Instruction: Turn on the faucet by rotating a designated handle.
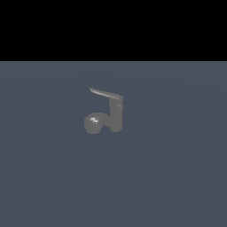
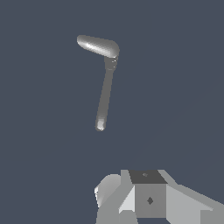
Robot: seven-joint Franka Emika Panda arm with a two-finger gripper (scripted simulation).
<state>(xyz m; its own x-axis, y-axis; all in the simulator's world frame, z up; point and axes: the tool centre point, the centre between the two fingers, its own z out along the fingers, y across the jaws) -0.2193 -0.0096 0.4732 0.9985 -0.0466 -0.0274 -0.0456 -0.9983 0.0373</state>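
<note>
Nearest to the wrist camera is the gripper (image 2: 148, 197) itself, or rather a piece of it: pale grey blocks and a dark square face fill the near edge of that view. No fingertips show, so I cannot tell whether the claw is wide or narrow; it holds nothing that I can see.

Beyond it, well apart across bare slate-coloured floor (image 2: 175, 109), stands the faucet (image 2: 104, 74). From above it reads as a bent shape, one long thin arm and one shorter, broader arm meeting at a joint. Which of these is the lever I cannot say for certain from this angle.

The exterior view settles it better. There the faucet (image 1: 111, 113) sits alone near the middle of the flat ground, its upright post toward that view's right, the rounded glossy spout head low toward the left. The handle (image 1: 105, 93) lies on top of the post, a thin blade reaching out toward the exterior view's left and tilted slightly upward at its free end. No arm appears in this view at all.

By my reckoning the job has barely started: nothing touches the handle, so the approach, the contact and the whole turn remain.
</note>
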